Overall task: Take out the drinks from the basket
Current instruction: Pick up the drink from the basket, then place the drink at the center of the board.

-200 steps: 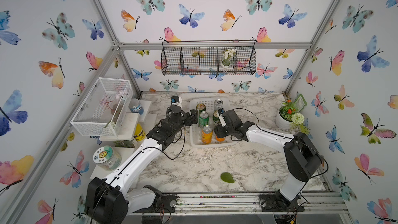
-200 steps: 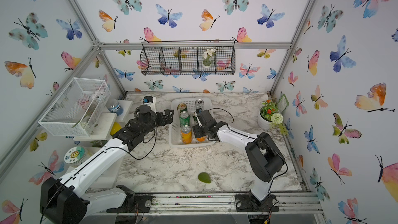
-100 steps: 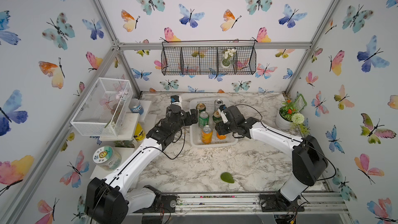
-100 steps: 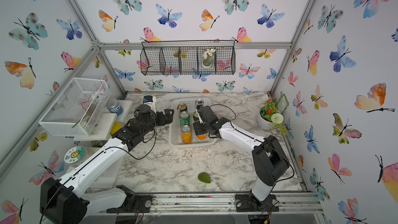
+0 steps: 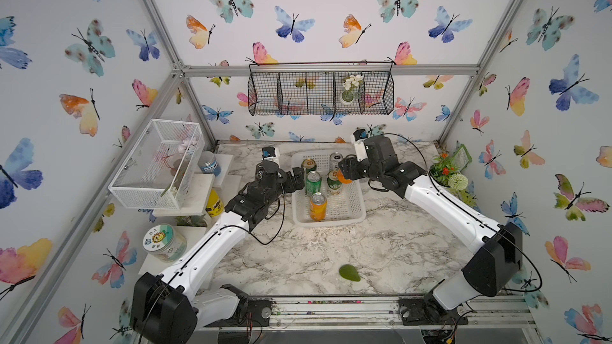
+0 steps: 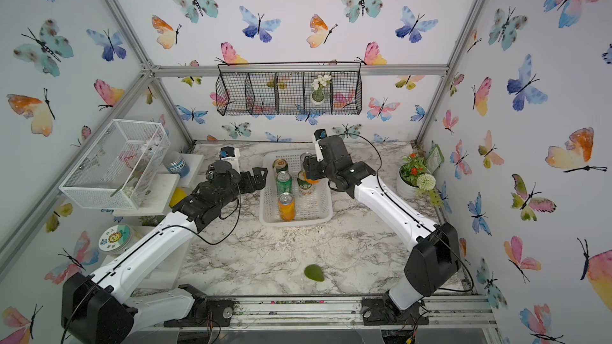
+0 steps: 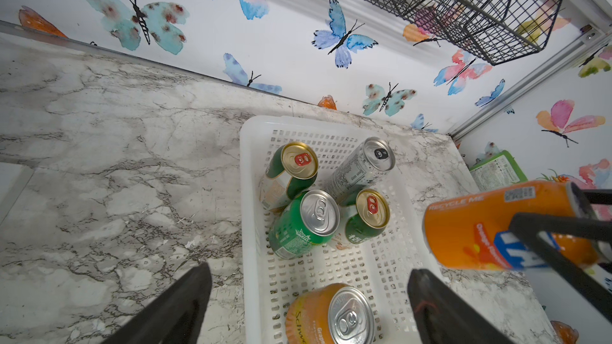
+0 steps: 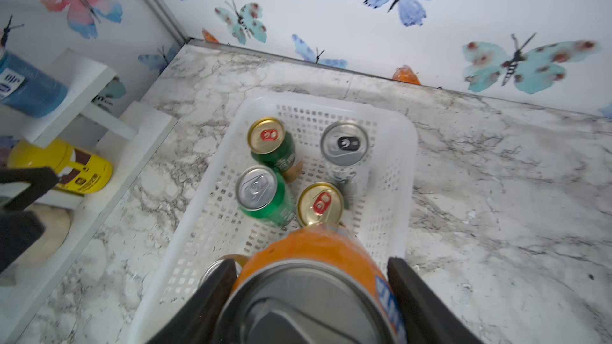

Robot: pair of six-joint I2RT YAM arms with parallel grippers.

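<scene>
1. The right gripper [image 8: 311, 292] was closed around the orange can [image 8: 314, 249], with one black finger on each side of it.
2. That can was up in the air and tipped over, above the right side of the basket [image 5: 331, 223]. In the left wrist view, white words on it said "RECYCLE ME". It also had big blue and white letters, but a finger hid part of them.
3. The left gripper [image 7: 309, 273] was wide open and held nothing. It hung at the left side of the basket, with one finger over the table [image 5: 298, 259] and one over the basket.
4. Five other drinks stood upright inside the basket.
5. Closest to the left gripper was the second orange can [image 7: 328, 316]. It had a silver top, and the letters "Schw" showed on its side.
6. Past it stood the bright green can [image 7: 304, 226], also with a silver top. Its white writing was too blurry to read.
7. Two dark green cans had gold tops with red tabs. One [image 7: 364, 216] was close beside the bright green can, and the other [image 7: 291, 170] was farther back.
8. The slim silver can [image 7: 361, 167] stood at the far end. It had a black tab and print too tiny to read.
9. Off to the left, a yellow bottle [image 8: 73, 167] and a blue jar [image 8: 29, 94] sat on white shelves. Their labels could not be read.
10. A green leaf [image 5: 349, 273] lay on the table, well away from the basket.
</scene>
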